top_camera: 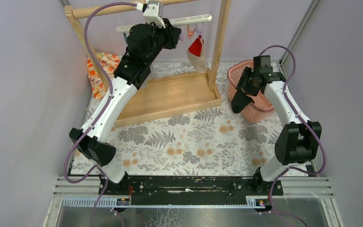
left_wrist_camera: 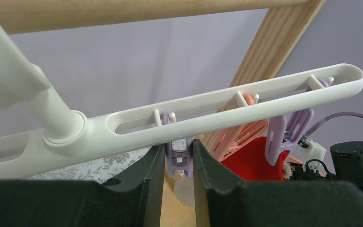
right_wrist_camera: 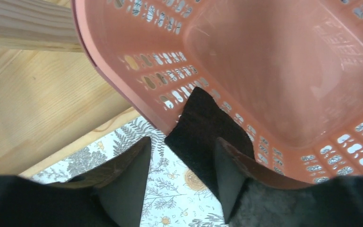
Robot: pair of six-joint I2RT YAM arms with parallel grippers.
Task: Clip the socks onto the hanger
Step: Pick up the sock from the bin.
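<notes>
The white hanger (top_camera: 189,20) (left_wrist_camera: 246,106) hangs from the wooden rail. A beige sock with a red end (top_camera: 197,51) (left_wrist_camera: 250,158) dangles from a purple clip at the hanger's right end. My left gripper (top_camera: 171,36) (left_wrist_camera: 178,147) is raised under the bar, shut on another purple clip (left_wrist_camera: 178,160). My right gripper (top_camera: 246,88) (right_wrist_camera: 182,144) hovers at the pink basket's left rim, jaws apart over the tablecloth. The black sock (top_camera: 240,101) (right_wrist_camera: 203,125) hangs down by its right finger (right_wrist_camera: 229,165); whether it is pinched I cannot tell.
A pink plastic basket (top_camera: 260,112) (right_wrist_camera: 264,61) stands at the right. The wooden rail frame's base board (top_camera: 170,94) and upright post (top_camera: 220,42) sit at the back centre. An orange-and-white flowered cloth (top_camera: 101,68) lies at the back left.
</notes>
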